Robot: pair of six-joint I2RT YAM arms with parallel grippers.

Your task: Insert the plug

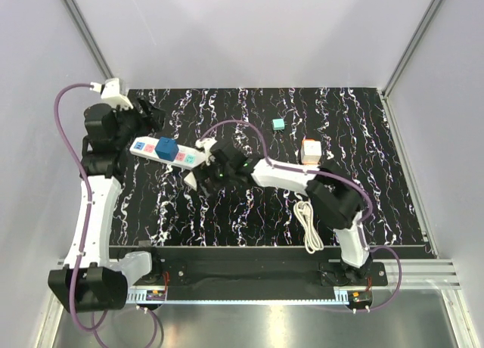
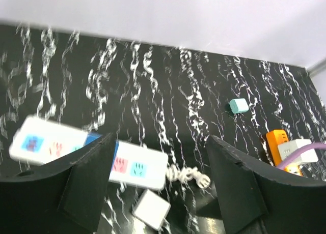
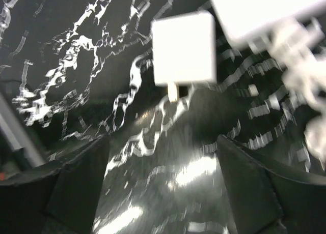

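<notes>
While the plug (image 3: 184, 48) lies on the black marbled mat (image 1: 249, 212), just beside one end of the white strip (image 1: 151, 147), a pin juts from one face toward the right gripper (image 3: 163, 142). Its body looks near-square, so no long axis shows. That claw is spread, with both fingers short of the plug and not touching it. The left gripper (image 2: 160, 142), also spread, hangs over the white strip, pinching nothing.

Marbled table (image 1: 378, 166) with teal cube (image 1: 278, 125), coiled white cable (image 1: 307, 224), and white power strip (image 1: 144, 146) carrying a blue block (image 1: 167, 147).
</notes>
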